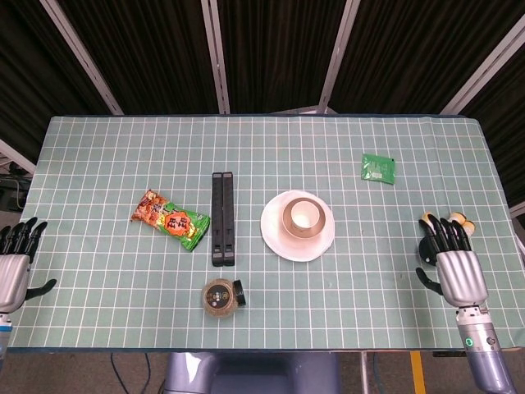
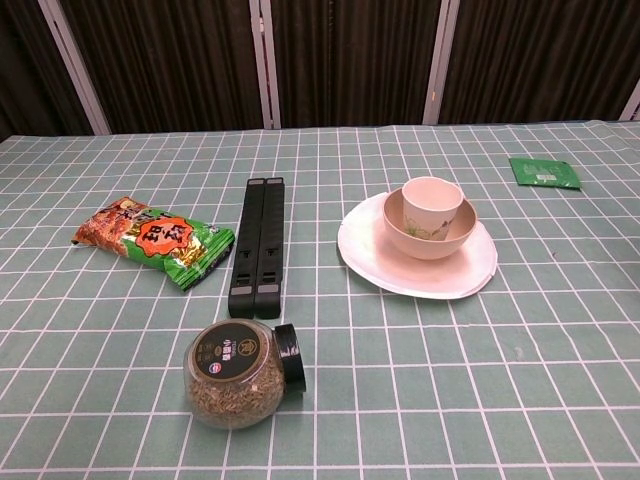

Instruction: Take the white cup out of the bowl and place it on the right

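Observation:
The white cup [image 1: 305,215] [image 2: 432,203] stands upright inside a pinkish bowl [image 1: 289,222] [image 2: 428,238], which sits on a white plate [image 1: 279,238] [image 2: 380,260] near the table's middle. My right hand [image 1: 454,263] hovers at the table's right front edge, fingers apart and empty, well to the right of the plate. My left hand [image 1: 15,263] is at the far left edge, also open and holding nothing. Neither hand shows in the chest view.
A black folded bar [image 1: 221,217] [image 2: 256,246] lies left of the plate. A snack packet [image 1: 171,218] [image 2: 155,240] is further left. A jar of seeds [image 1: 221,295] [image 2: 238,372] lies on its side in front. A green sachet [image 1: 378,168] [image 2: 543,172] sits at the back right.

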{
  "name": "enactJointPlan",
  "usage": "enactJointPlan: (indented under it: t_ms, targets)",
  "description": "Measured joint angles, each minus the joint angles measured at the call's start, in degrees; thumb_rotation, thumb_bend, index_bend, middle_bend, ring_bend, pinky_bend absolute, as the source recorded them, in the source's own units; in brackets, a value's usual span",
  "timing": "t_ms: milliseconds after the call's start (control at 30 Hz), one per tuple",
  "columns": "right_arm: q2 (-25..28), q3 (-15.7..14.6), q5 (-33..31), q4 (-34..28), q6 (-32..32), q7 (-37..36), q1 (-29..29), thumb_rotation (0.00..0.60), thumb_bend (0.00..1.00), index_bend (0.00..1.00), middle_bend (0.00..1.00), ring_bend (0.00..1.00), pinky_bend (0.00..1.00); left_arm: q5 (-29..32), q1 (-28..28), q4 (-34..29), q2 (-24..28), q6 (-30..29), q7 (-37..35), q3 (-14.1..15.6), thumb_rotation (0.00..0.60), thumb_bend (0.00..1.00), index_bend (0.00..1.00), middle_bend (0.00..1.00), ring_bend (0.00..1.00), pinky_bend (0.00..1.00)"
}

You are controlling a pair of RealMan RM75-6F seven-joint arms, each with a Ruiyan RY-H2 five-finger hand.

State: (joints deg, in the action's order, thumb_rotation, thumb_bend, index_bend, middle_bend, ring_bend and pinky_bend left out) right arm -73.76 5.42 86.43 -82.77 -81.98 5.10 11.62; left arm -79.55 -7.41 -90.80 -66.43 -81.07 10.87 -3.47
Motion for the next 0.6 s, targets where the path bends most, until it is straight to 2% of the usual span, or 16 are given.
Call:
enactJointPlan:
  t_ms: [100, 300, 467, 600]
  targets:
    - [-1.47, 0.59, 1.91, 0.32, -1.01, -0.58, 1.01, 0.600, 0.18, 0.23, 0.00, 0.00, 0.00, -0.15, -0.05, -0.27, 0.06, -0.05, 0.06, -0.02, 0.600, 0.00, 0.00, 0.00, 0.00, 0.00]
    - [-4.14, 2.06, 3.78, -2.38, 0.79, 4.01, 4.97, 0.600, 0.18, 0.29, 0.05, 0.00, 0.00, -0.34, -0.15, -0.43, 0.17, -0.03, -0.03, 0.00, 0.600, 0.00, 0.00, 0.00, 0.00, 0.00]
    - [-7.64, 4.29, 0.27, -5.78, 7.33, 10.52, 9.43, 0.600, 0.20, 0.36, 0.11, 0.00, 0.00, -0.14, -0.09, -0.21, 0.38, 0.00, -0.77, -0.10, 0.600, 0.00, 0.00, 0.00, 0.00, 0.00]
    - [-11.77, 6.18, -3.94, -6.23, 11.12, 14.61, 12.78, 0.600, 0.20, 0.38, 0.13, 0.00, 0.00, 0.05, -0.18, -0.05, 0.53, 0.26, -1.28, -0.23, 0.600, 0.00, 0.00, 0.00, 0.00, 0.00]
